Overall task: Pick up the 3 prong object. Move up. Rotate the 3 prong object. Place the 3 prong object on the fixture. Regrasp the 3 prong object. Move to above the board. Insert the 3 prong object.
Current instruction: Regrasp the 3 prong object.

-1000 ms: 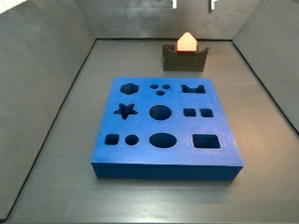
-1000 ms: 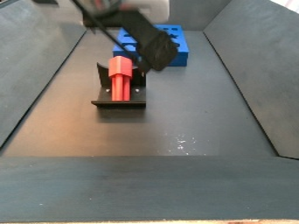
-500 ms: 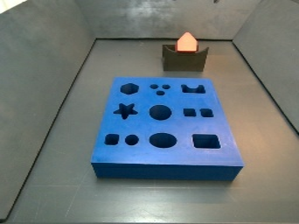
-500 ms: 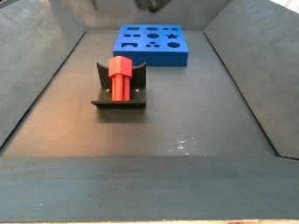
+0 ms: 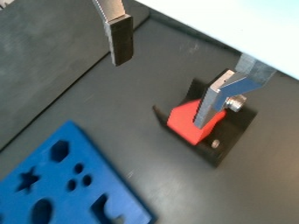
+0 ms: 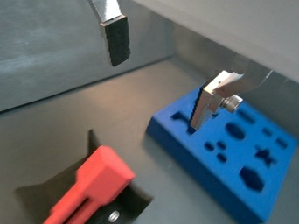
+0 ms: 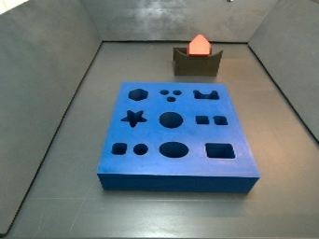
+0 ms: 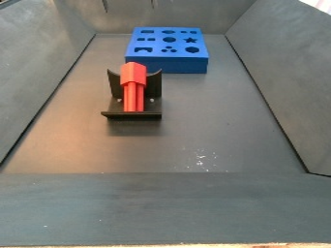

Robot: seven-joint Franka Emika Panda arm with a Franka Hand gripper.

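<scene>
3 prong object (image 8: 134, 84) resting in the fixture (image 8: 131, 109); gripper (image 5: 170, 70) released and raised well clear.

Seen in both wrist views: gripper spread wide with nothing between the plates, dark pads bare, one finger (image 6: 114, 35) high against the wall and one finger (image 5: 219, 94) lower, hovering above the dark floor (image 8: 195, 145). Red-orange piece lying along the notch of the fixture in a side view, poking up as a pale-tipped point (image 7: 199, 42) above the dark block (image 7: 197, 62) in a side view (glare washes out the tip there, so ridges hard to make out). Blue board (image 7: 174, 135) flat on the floor, well apart from the fixture, cutouts unfilled. Gripper itself almost out of frame in both side views.
</scene>
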